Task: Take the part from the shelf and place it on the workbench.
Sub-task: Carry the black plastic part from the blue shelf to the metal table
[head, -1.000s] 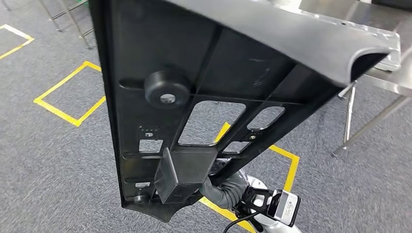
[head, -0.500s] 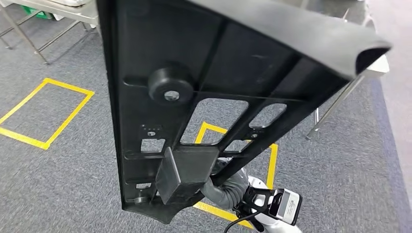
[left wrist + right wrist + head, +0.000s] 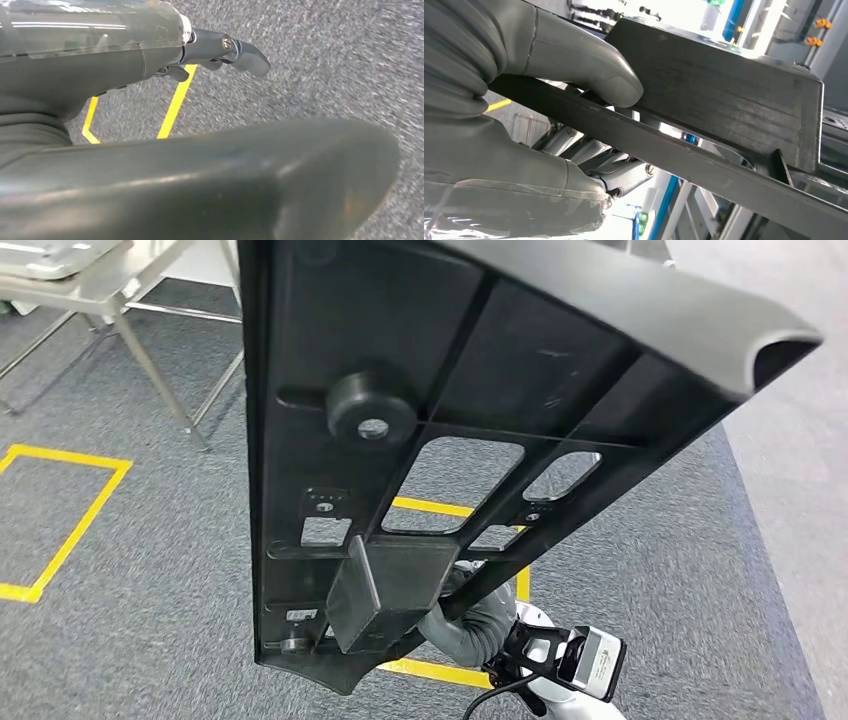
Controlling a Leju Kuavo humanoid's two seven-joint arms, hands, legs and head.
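Note:
The part (image 3: 470, 370) is a large black plastic panel with ribs, cut-outs and a round boss, raised close in front of the head camera. My right hand (image 3: 470, 628) grips it from below, near a boxy block at its lower end. In the right wrist view the thumb (image 3: 589, 65) presses on one side of a rib of the part (image 3: 724, 100) and the fingers (image 3: 614, 170) wrap the other side. My left hand (image 3: 150, 50) hangs over the carpet, fingers extended, holding nothing. The metal workbench (image 3: 60, 280) stands at the far left.
Grey carpet with yellow tape squares (image 3: 60, 530) lies below. The workbench's thin metal legs (image 3: 150, 370) reach the floor at upper left. A lighter strip of floor (image 3: 800, 440) runs along the right side.
The whole picture has shifted: the camera has turned, and the metal table at the upper left has come further into view. The part stays in my right hand's grip.

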